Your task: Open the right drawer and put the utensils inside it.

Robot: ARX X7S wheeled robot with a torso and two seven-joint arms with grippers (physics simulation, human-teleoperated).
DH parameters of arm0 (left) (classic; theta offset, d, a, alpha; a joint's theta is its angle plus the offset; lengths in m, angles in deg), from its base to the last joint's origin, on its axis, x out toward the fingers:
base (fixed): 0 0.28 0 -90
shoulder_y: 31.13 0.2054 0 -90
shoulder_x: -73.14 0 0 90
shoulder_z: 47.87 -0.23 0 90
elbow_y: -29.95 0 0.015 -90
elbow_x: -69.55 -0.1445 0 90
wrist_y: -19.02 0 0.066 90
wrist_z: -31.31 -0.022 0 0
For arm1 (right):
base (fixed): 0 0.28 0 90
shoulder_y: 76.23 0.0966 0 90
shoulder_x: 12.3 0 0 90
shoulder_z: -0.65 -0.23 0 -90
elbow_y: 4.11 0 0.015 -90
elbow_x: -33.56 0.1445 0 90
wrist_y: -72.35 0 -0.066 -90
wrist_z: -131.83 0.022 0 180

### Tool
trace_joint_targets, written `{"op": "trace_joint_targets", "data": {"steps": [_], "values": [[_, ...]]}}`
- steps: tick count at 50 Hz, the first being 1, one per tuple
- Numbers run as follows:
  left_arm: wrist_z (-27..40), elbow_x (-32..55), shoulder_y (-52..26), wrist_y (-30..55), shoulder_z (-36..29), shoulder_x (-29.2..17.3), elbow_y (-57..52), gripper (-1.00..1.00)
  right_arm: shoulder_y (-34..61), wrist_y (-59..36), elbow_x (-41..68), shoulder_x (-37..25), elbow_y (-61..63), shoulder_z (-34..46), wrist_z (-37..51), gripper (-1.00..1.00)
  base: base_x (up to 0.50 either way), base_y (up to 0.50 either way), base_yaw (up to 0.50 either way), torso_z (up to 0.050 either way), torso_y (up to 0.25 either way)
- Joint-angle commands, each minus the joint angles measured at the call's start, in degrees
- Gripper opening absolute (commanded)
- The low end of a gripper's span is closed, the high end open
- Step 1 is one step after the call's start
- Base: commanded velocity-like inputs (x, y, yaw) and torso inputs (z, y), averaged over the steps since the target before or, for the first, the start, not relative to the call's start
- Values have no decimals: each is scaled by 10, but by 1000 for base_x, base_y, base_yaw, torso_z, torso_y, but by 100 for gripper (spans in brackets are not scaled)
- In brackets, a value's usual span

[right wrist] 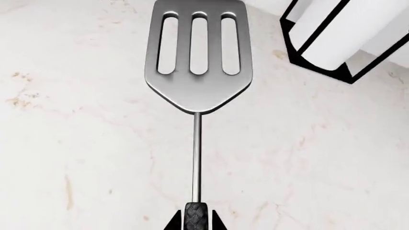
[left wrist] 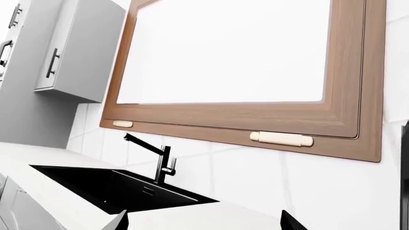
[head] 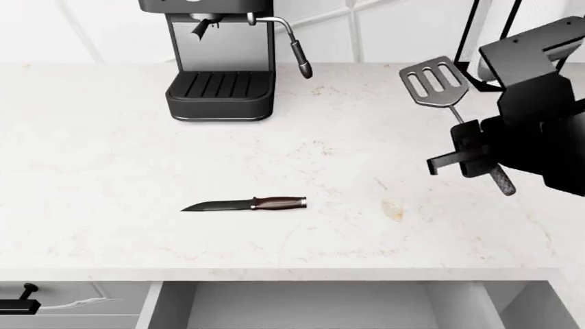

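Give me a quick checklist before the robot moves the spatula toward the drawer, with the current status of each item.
1. Right drawer open, inside bare: ok.
2. Right gripper lined up on the spatula handle: ok.
3. Firmly clamped on the handle: ok; fingertips flank it at the frame edge.
4. Spatula lifted off the counter: ok.
5. Knife out of the spatula's path: ok, it lies apart, nearer the coffee machine.
6. Left gripper out of the way: ok, it faces the sink.
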Motion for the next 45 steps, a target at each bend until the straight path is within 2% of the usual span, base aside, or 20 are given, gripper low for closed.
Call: {"op": "trace_joint_targets", "data": {"steps": [1,10,23,30,40,45], "values": [[1,-3,-3,3,-3,-1,1,100,5,-45,-89,-28,68,-15,-115,-100,0,0,0,0,0],[1,-7,-6,5,-7,-2,3,100,13,-54,-151,-52,113,-21,-235,-100,0,0,0,0,0],[-1,-3,-2,0,-2,1,8,100,10,-37,-122,-83,117,-48,-382,-100,0,0,0,0,0],[-1,1,2,-4,2,3,8,100,30,-43,-132,-77,126,-52,-432,-100,0,0,0,0,0],[0,0,1,-3,2,2,8,100,58,-65,-75,-83,161,-54,-480,-100,0,0,0,0,0],[0,-1,0,-2,1,1,8,100,63,-74,-98,-87,180,-54,-519,-100,0,0,0,0,0]]}}
